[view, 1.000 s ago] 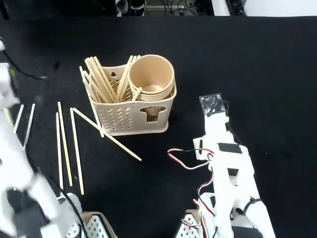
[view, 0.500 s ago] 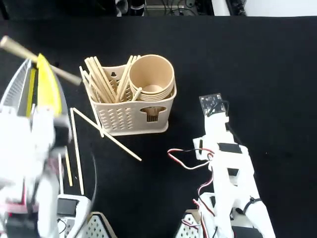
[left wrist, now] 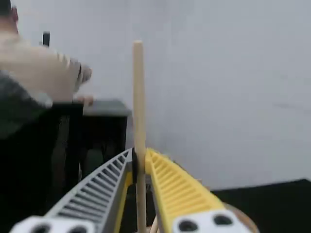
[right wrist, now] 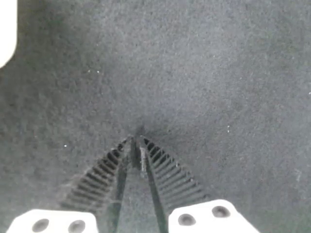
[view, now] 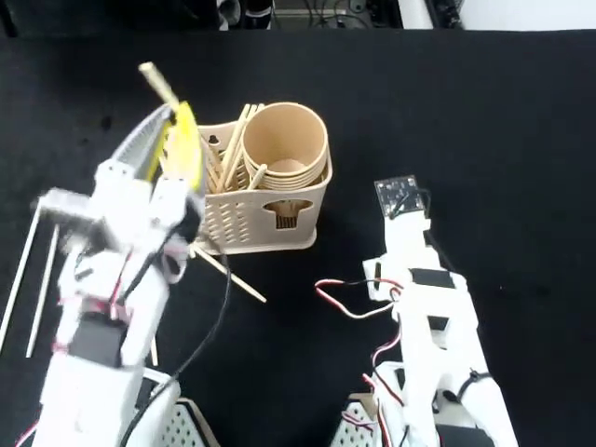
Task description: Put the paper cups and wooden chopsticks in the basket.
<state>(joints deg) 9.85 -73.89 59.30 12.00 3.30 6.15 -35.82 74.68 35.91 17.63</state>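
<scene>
Over the left end of the basket (view: 256,228), up off the table: left gripper (view: 172,116), pinched narrow on one held chopstick (view: 156,82), gray jaw on one side, yellow jaw on the other. Gripped with a length of the stick poking out past the fingertips, aimed toward the far left of the table. From the left wrist, seen running straight up the middle between the two ribbed jaws, touching both.

Inside the basket, right part: stack of paper cups (view: 284,140), upright, mouth open to the high camera, rim just above the basket's wall. Left part: bundle of chopsticks (view: 233,154), standing on end and leaning, tips fanned above the rim, partly hidden behind the left gripper.

Outside the basket, on the black cloth (view: 494,121): slanted chopstick (view: 237,282), upper end by the basket's near-left corner and partly under the left arm (view: 112,279), lower end out toward the near middle of the table. Farther left, two loose chopsticks (view: 20,275), lying roughly parallel at the table's left edge, well apart from the basket.

Right of the basket, near but apart from it: right arm (view: 424,298), folded low over the cloth. At its end, right gripper (right wrist: 135,148), closed tight with nothing between the jaws, tips pointed down at the cloth; touching it or not, cannot tell.
</scene>
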